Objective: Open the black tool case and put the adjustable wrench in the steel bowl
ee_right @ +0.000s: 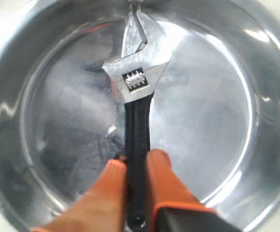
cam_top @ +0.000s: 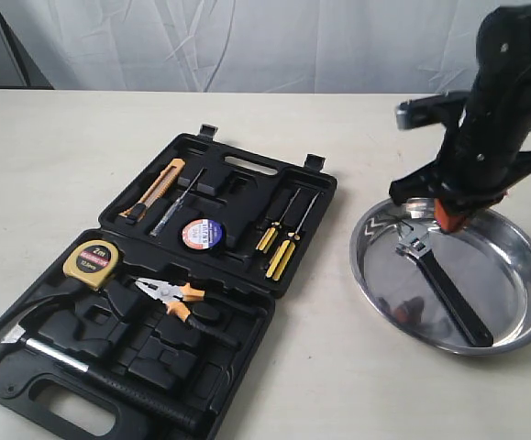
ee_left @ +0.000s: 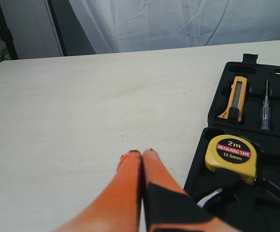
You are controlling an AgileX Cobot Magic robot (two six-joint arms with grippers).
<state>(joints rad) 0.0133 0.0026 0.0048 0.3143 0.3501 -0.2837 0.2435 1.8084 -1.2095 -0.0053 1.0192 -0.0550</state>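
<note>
The adjustable wrench [cam_top: 448,298] lies flat inside the steel bowl [cam_top: 513,275], silver head toward the back left and black handle toward the front right. My right gripper [cam_top: 450,220] hangs above it, over the bowl's far side. In the right wrist view the wrench [ee_right: 137,79] shows through the narrow gap of my right gripper [ee_right: 136,162], with the bowl [ee_right: 212,111] all around it. The black tool case [cam_top: 237,348] lies open at the left. Beside it, over bare table, my left gripper [ee_left: 140,152] is shut with nothing in it; the exterior view does not show it.
The case holds a yellow tape measure [cam_top: 94,260], orange-handled pliers [cam_top: 175,298], a hammer [cam_top: 54,353], two yellow-handled screwdrivers [cam_top: 282,243], a utility knife [cam_top: 155,188] and a tape roll [cam_top: 202,233]. The bowl stands just to the right of the case.
</note>
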